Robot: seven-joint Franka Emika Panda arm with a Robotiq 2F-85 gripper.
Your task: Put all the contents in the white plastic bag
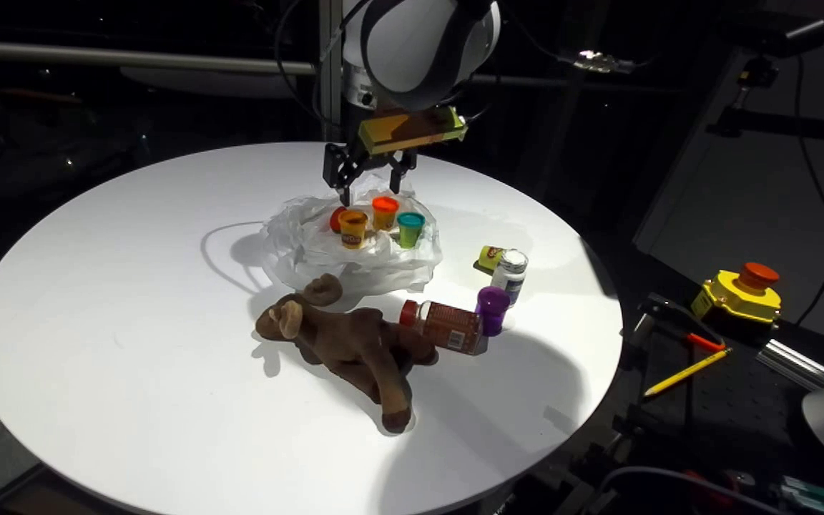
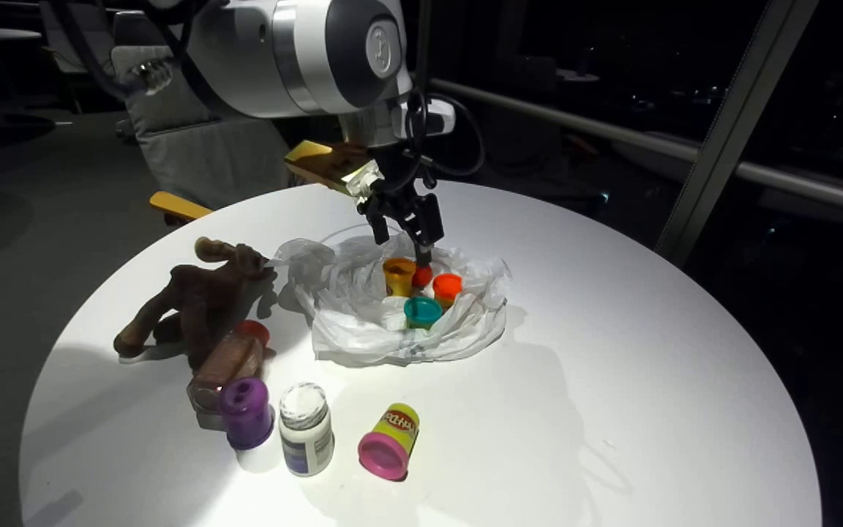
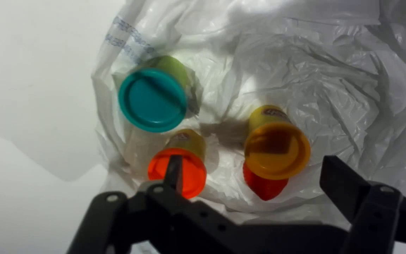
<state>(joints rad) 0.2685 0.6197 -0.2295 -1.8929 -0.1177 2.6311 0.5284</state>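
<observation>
— Dark windows (image 2: 575, 44), a metal rail (image 2: 568, 119) across them, and before it all a round, smooth, white bench (image 1: 133, 300)! Grey padded chair (image 2: 209, 161) beyond its edge, too.

— Off to one side in an exterior view, a yellow box (image 1: 734, 299) with a red button (image 1: 759, 275), and a pencil (image 1: 687, 372) near it.

— Busy bench, though: a red-capped bottle (image 1: 448, 327) lies flat, printed label showing, between the toy animal (image 1: 355, 340) and a purple tub (image 1: 492, 311).

— Right beside that tub, a white bottle (image 2: 306, 432) stands upright, mottled on top; next to it a yellow pot (image 2: 394, 437) with a pink lid, tipped on its side.

— Toy animal's sprawled on the bench near the bag: brown, soft, long floppy limbs, two tan lumps at the head.

— And the white bag (image 1: 297, 247)! Thin, crinkled, faint blue print along one edge, folds spread out. Three pots stand in its hollow: teal-lidded pot (image 3: 155, 95), red-lidded pot (image 3: 192, 173), orange-lidded pot (image 3: 277, 148), all with smooth round rims.

— Behind the orange lid in the wrist view, a red thing (image 3: 266, 188) with a blunt point, half hidden.

— Now the pincer (image 1: 369, 192): spread wide above the bag, black fingers (image 3: 344, 187) well apart, one covering part of the red lid in the wrist view.

— Does a fingertip touch the red thing? No, both are clear of it.
</observation>
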